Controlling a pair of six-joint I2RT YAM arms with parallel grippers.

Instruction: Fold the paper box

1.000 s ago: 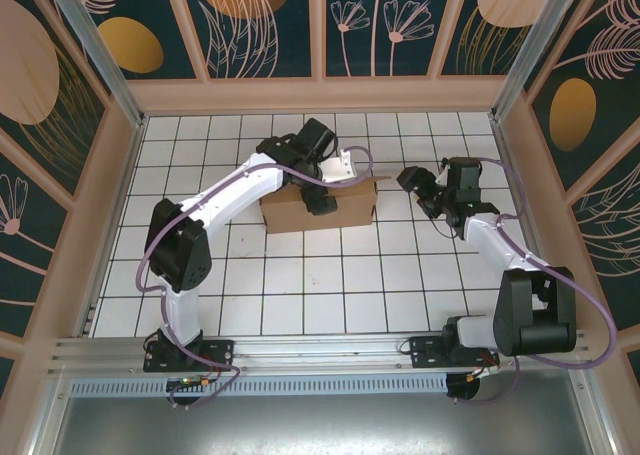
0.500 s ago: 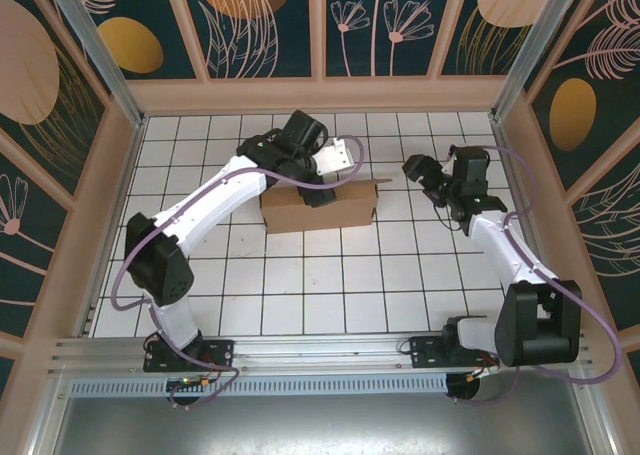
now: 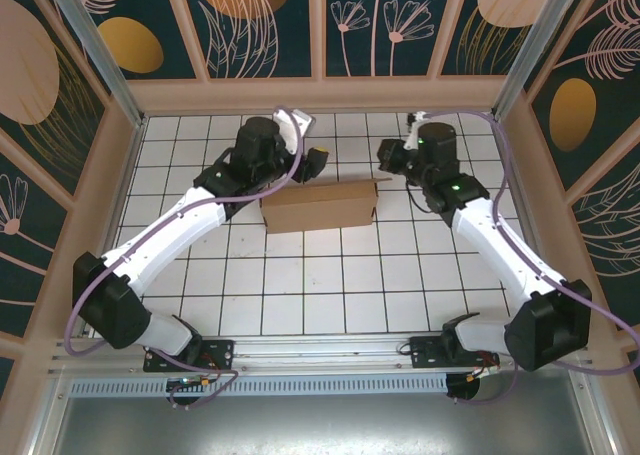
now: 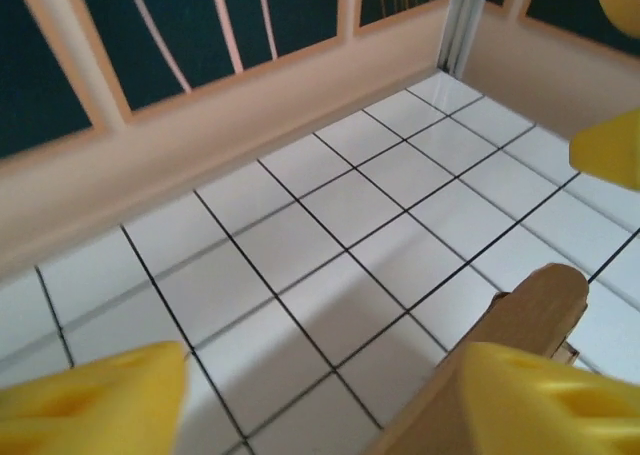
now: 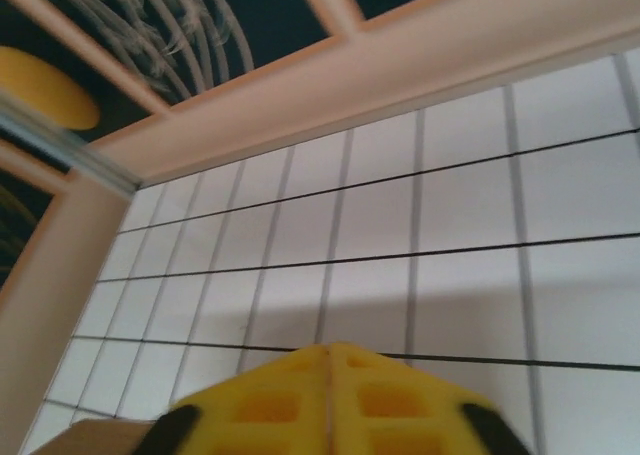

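The paper box point(image 3: 318, 206) is a closed brown cardboard block on the white tiled floor, with a small tab sticking up at its back right corner point(image 3: 381, 182). My left gripper point(image 3: 319, 158) hovers just behind the box's back edge. In the left wrist view its yellow fingers point(image 4: 92, 401) stand apart around bare tiles, and a cardboard tab point(image 4: 533, 309) rises beside the right finger. My right gripper point(image 3: 386, 156) hangs close to the box's back right corner. Its yellow fingertips point(image 5: 330, 400) are pressed together with nothing between them, and a bit of the paper box point(image 5: 95, 438) shows at the lower left.
Peach-coloured wooden walls point(image 3: 320, 95) fence the tiled floor on three sides. Open tiles point(image 3: 320, 285) lie between the box and the arm bases. A yellow fingertip point(image 4: 608, 151) of the other arm shows at the right edge of the left wrist view.
The left gripper lifted off the box top and drew back behind it, its jaws narrowing. The right gripper swung left toward the box's back right corner and shut.
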